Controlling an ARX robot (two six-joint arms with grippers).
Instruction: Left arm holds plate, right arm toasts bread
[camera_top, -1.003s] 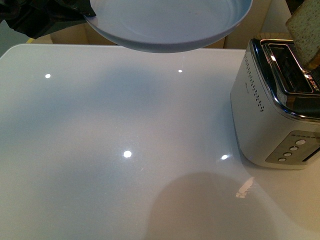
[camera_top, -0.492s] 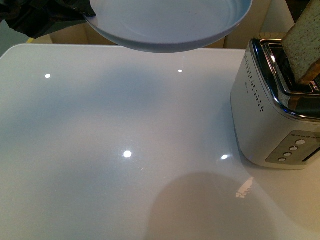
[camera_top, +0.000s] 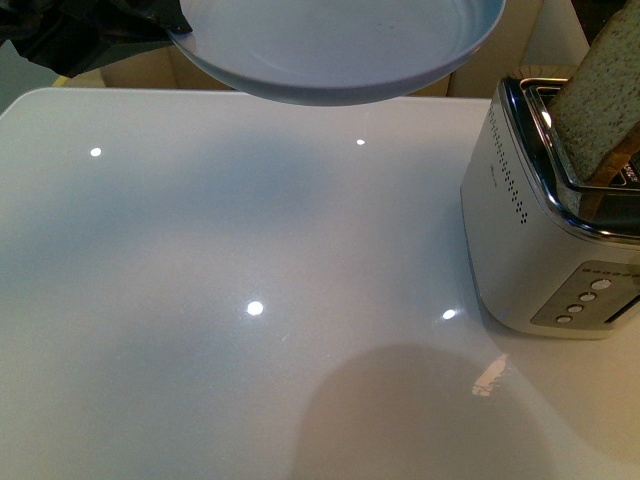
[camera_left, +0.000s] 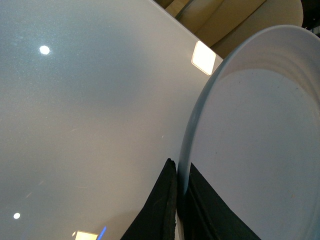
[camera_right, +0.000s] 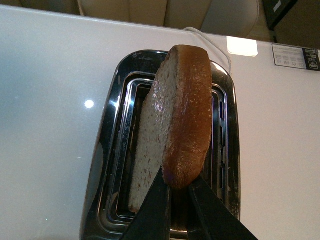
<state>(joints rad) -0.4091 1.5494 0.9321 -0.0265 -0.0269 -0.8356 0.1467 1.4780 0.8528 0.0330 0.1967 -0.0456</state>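
Item, bread (camera_right: 175, 125): one soft, light, crumbly slice, which I pinch by its crust edge in my closed right gripper (camera_right: 178, 186), tilted, lower end at the toaster (camera_right: 107, 165) slot; my left gripper (camera_left: 180, 175) clamps the stiff, slick plate (camera_left: 260, 150) by its rim, aloft

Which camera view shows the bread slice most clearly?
The right wrist view: the bread shows whole, crust and crumb, gripped by the right end effector at the toaster. The front view cuts it off at the frame edge; the left wrist view shows none.
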